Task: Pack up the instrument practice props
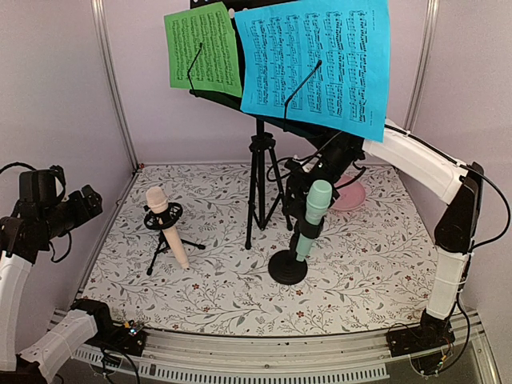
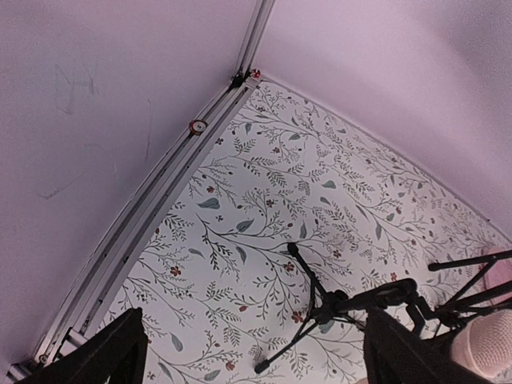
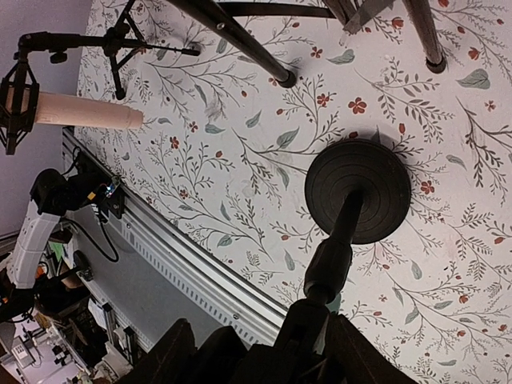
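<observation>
My right gripper (image 3: 264, 340) straddles the black clip of the round-based mic holder (image 3: 358, 188), but its fingers are cut off at the frame edge, so I cannot tell whether they pinch it, and that arm hides much of the pink plate (image 1: 353, 199). The mint microphone (image 1: 314, 212) stands upright in that holder just right of the tripod music stand (image 1: 258, 172), whose cropped desk carries the green sheet (image 1: 204, 50) and blue sheet (image 1: 316, 56), while the beige microphone (image 1: 162, 220) leans in the small tripod holder (image 1: 155, 260) further left. My left gripper (image 2: 252, 352) hangs released, matte fingers spread above the floral mat (image 2: 264, 176).
</observation>
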{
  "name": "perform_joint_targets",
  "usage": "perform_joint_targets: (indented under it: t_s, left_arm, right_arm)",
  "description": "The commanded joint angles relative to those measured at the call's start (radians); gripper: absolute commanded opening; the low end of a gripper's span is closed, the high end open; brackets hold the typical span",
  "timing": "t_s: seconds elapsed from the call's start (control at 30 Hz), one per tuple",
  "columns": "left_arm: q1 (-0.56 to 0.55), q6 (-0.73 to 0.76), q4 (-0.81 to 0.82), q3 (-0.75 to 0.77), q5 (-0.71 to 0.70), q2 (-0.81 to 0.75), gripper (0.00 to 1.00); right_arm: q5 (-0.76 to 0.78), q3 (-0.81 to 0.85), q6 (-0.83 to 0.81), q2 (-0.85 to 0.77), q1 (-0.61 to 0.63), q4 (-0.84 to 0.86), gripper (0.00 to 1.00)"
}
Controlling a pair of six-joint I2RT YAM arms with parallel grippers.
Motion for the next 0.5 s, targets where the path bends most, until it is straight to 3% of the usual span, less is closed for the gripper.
perform_joint_targets:
  t_s: [0.0,0.07,0.27,0.47]
  left_arm:
    - [-0.006,-0.005,0.012,-0.006,-0.006,-0.004,0.94]
    - [-0.007,-0.005,0.012,-0.006,-0.006,-0.004,0.95]
    - [-0.007,-0.004,0.012,-0.006,-0.005,0.002,0.94]
    - [-0.007,-0.001,0.014,-0.007,0.000,0.010,0.94]
  right_arm:
    - [-0.007,0.039,-0.038,-0.002,0.006,0.030,0.57]
    - [0.010,0.039,-0.047,-0.008,0.007,0.022,0.60]
    - [0.039,0.043,-0.071,-0.028,0.005,0.010,0.79]
    - [0.050,0.049,-0.081,-0.047,0.005,0.005,0.86]
